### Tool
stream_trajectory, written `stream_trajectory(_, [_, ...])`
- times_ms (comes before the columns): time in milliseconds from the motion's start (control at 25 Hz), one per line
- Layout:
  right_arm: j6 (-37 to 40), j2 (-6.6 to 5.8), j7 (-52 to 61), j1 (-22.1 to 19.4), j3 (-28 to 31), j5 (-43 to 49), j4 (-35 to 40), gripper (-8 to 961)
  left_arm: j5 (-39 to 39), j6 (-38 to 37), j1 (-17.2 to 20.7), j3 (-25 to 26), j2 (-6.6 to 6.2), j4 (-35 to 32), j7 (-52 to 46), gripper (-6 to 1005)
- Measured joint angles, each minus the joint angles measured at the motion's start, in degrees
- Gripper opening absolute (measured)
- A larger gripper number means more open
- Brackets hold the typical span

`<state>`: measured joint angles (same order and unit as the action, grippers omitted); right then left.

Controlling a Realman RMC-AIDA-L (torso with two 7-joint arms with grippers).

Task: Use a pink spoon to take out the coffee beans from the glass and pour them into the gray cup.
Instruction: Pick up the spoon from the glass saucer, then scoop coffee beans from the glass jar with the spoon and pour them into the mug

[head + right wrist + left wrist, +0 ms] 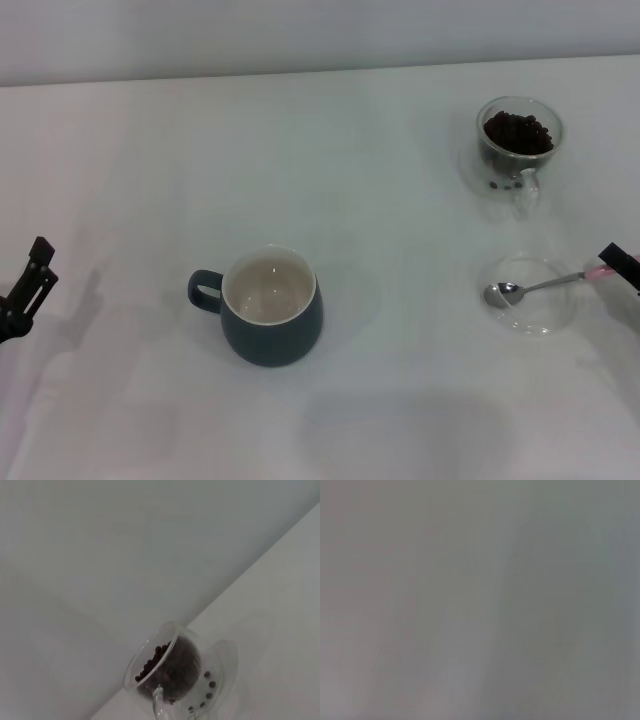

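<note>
right end effector (622,265) is at the pink spoon (545,285) handle in the glass dish (530,295), grip i cannot tell, so step is pickup; next lift w/o tipping, go to glass (518,150) w/ coffee beans (518,131), then gray cup (268,305); left end effector (25,290) idle at surface (380,200) edge.

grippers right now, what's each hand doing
Left hand: parked at the table's left edge, holding nothing; open or closed cannot be told.
Right hand: at the pink spoon handle's end; grip cannot be told.
</note>
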<state>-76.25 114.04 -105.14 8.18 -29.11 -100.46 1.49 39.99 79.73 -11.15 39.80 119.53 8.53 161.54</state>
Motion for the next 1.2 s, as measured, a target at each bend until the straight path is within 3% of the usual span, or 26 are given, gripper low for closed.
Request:
stream_trajectory(160, [0.06,0.02,0.17,0.0,-0.26,-0.01,0.19,283,-0.05,-0.03,-0.01,-0.11,0.08,0.0,-0.06,871])
stream_trajectory(360, [-1.44,0.05,0.18,-0.18,-0.7,-0.03,0.49,215,-0.49,-0.09,0.39,-0.17,0.09,0.48,-0.08,871])
stream_trajectory(840, [-9.77,0.2,1.16,0.66,0.52,-1.79,2.35,163,-0.65,-0.08,0.5,-0.17,0.06,0.61,-0.09,872])
stream_trajectory(1200, [-11.92,0.4,1.21,6.65,2.18,-4.54,7.67,152,-0.44,-0.01,0.51,-0.15,0.0,0.61,-0.09,872])
